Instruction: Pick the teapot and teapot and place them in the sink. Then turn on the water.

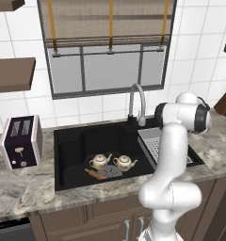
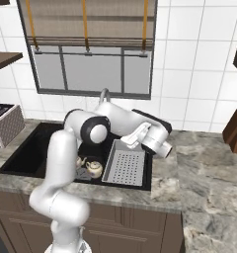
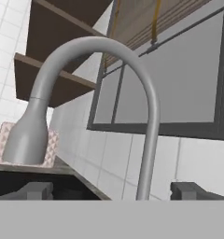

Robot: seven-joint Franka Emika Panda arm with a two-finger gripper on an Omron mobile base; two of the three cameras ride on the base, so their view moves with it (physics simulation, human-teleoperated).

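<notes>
The 2 teapots (image 1: pixel 100 161) (image 1: pixel 124 163) sit side by side on the floor of the sink (image 1: pixel 70 141), a rolling pin (image 1: pixel 94 173) just in front. The faucet (image 3: pixel 86 107) arches at the sink's back rim, close before the gripper (image 3: pixel 111 190), whose fingers stand wide apart, holding nothing.

Two small cream teapots, one on the left (image 1: pixel 100 161) and one on the right (image 1: pixel 125 163), are seen upright side by side in the black sink (image 1: pixel 68 146). No water is seen at the arched silver tap (image 1: pixel 137 101).
</notes>
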